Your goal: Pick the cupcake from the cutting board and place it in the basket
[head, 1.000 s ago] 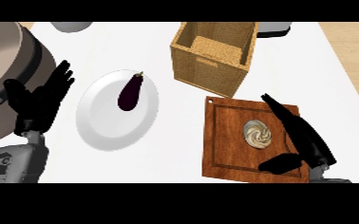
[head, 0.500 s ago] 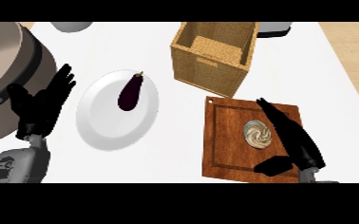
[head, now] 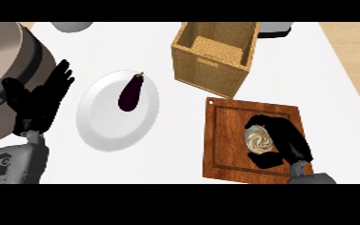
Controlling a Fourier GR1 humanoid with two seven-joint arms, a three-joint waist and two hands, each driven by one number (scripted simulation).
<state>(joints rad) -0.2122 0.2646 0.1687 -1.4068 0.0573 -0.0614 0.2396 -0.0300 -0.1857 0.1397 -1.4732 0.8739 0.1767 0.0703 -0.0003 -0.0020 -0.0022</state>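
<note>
The cupcake (head: pixel 256 138), with pale swirled frosting, sits on the wooden cutting board (head: pixel 228 124) at the lower right. My right hand (head: pixel 288 140) curls round it, fingers arched over its far side and thumb below it, hiding its right edge. The woven basket (head: pixel 215 57) stands behind the board, its opening facing up. My left hand (head: pixel 38 100) rests open at the left edge, fingers up.
A white plate (head: pixel 116 117) with a dark eggplant (head: pixel 131 93) lies left of the board. A large grey pot (head: pixel 17 62) sits at the far left. A grey bowl (head: pixel 70 26) and a light grey container (head: pixel 274 28) are at the back edge.
My right hand moved left over the board and curled its fingers round the cupcake. The left hand stayed in place.
</note>
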